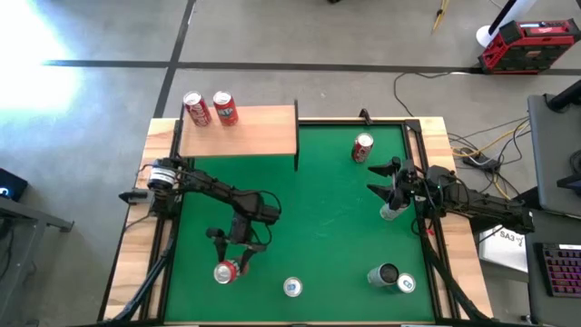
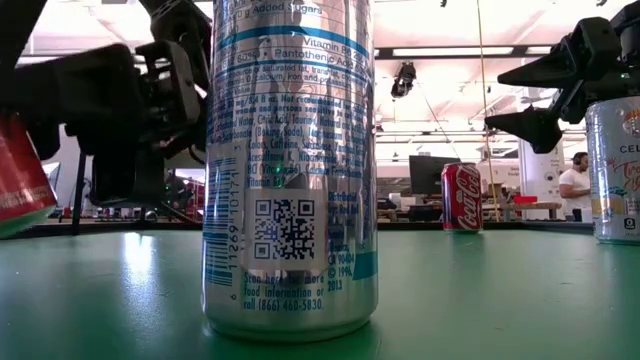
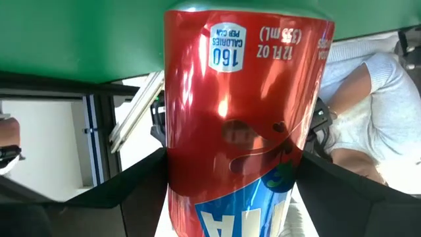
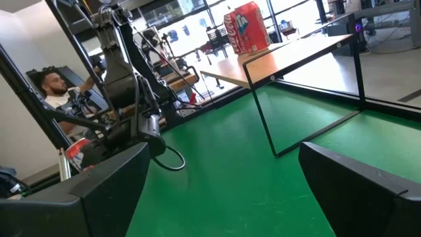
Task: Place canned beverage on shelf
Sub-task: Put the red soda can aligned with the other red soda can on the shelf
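Observation:
The light-wood shelf (image 1: 241, 132) stands at the mat's far left with two red cans (image 1: 211, 109) upright on it; it also shows in the right wrist view (image 4: 296, 56). My left gripper (image 1: 231, 254) is near the front left, shut on a red can (image 3: 237, 112). My right gripper (image 1: 386, 182) is open and empty at the right, just beyond an upright silver can (image 1: 392, 211). Its fingers stand wide apart in the right wrist view (image 4: 217, 191). Another red can (image 1: 362, 147) stands upright on the green mat at the far right. My left gripper pinches the red can's side wall (image 3: 177, 164) between its two fingers (image 3: 125, 184), which lie across the can. The fingers come from the side, nearly level, pointing toward the near edge. The can is tilted and lifted clear of the mat, as the low view (image 2: 20, 190) shows.
A silver-blue can (image 1: 291, 287) stands at the front middle and fills the low view (image 2: 290, 170). Two more cans (image 1: 392, 277) are at the front right. A person sits beyond the table's near left (image 4: 49, 85). The mat's middle (image 1: 327, 227) is bare.

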Controlling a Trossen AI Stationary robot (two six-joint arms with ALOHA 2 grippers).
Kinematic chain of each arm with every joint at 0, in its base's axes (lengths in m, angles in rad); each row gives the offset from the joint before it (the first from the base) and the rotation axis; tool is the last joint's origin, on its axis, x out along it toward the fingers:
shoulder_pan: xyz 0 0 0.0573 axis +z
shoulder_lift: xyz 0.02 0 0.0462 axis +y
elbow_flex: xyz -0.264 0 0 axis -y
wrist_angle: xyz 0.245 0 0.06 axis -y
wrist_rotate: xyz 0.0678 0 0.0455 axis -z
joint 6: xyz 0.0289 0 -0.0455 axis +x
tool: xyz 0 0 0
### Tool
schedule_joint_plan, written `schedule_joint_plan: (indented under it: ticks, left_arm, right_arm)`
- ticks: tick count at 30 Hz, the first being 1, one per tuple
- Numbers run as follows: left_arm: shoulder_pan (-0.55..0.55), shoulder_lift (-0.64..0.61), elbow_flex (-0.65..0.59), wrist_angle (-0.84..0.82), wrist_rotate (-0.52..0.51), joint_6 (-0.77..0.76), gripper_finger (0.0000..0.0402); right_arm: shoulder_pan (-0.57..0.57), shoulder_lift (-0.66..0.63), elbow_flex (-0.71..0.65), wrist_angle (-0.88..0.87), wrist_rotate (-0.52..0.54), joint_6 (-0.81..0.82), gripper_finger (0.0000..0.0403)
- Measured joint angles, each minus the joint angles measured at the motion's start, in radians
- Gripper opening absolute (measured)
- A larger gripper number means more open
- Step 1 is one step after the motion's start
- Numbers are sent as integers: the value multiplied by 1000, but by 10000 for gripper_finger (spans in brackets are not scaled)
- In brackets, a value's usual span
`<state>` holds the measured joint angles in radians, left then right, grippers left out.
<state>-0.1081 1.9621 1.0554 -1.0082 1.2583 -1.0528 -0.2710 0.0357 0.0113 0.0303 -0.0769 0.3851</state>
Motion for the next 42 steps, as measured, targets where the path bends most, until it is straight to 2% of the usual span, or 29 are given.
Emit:
schedule_joint_plan:
  ticks: [10, 21, 30, 42]
  left_arm:
    - [1, -1, -76, 180, 39, -94, 285]
    - [11, -3, -77, 188, 14, -97, 285]
    - [14, -2, -67, 207, -5, -108, 314]
    - [25, 1, -68, 234, -39, -123, 318]
  right_arm:
    - [0, 0, 0, 0, 0, 0, 382]
    - [0, 0, 0, 0, 0, 0, 382]
    - [0, 0, 0, 0, 0, 0, 382]
    - [0, 0, 0, 0, 0, 0, 382]
